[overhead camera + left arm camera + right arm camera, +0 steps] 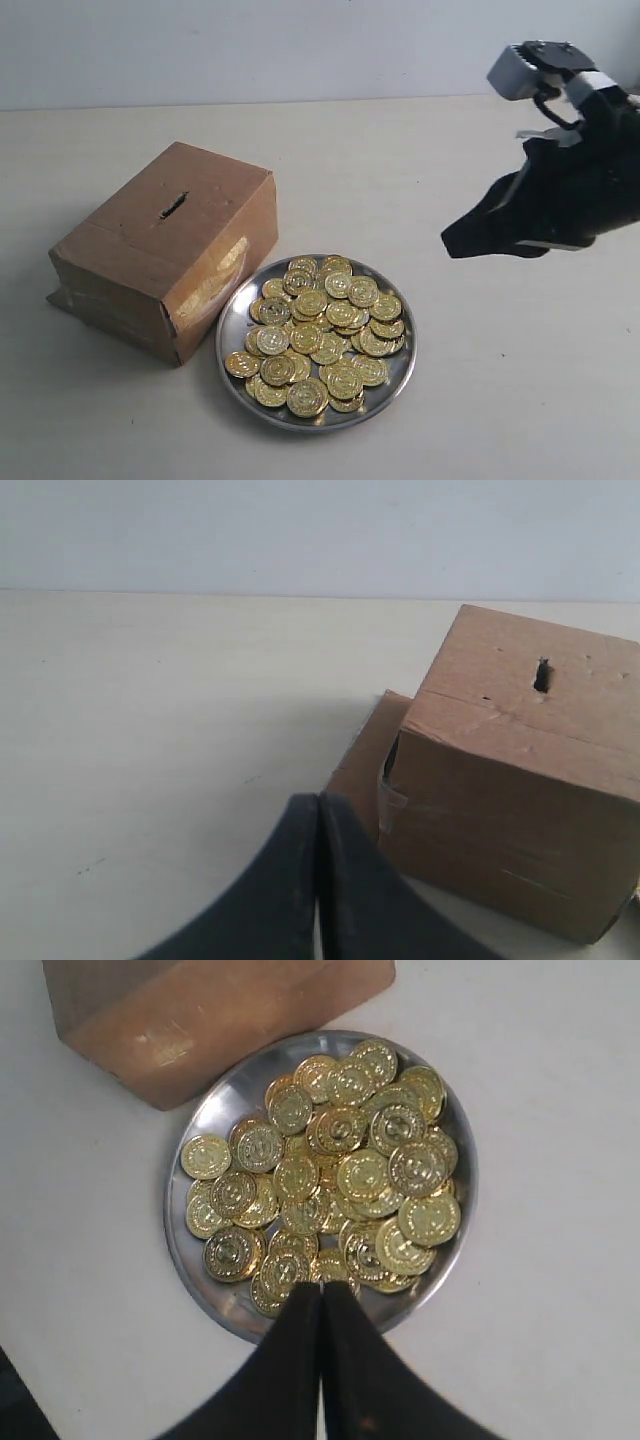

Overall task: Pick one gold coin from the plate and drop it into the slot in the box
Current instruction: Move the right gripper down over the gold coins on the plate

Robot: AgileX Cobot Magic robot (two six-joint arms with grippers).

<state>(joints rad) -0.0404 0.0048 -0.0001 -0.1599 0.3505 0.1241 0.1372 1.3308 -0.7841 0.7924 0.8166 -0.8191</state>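
"What's sitting closest to us?"

"The plate (400,383) is sitting on the bench (520,390), right up front. The gold coins (320,335) are lying heaped in it, overlapping and covering most of the dish."

"And the box?"

"The box (150,262) is standing at about ten o'clock from the plate, just beside its rim. I can't tell whether the two are touching. Glossy tape is catching the light along its near edge. The slot (174,205) is showing as a thin dark slit in the top face, running roughly from seven to one o'clock."

"Where's the right arm hanging?"

"Farther back, at about two o'clock from the plate. The right end effector (449,240) is hovering above the bench, well apart from the coins. Its black fingers are pressing together tip to tip, closed on themselves. Its wrist camera is looking down onto the whole pile."

"The left one?"

"The left end effector (318,802) is showing up only on its own wrist camera. Its fingers are lying flat against each other, closed, and pointing toward the box. The slot is facing upward on the top of the box."
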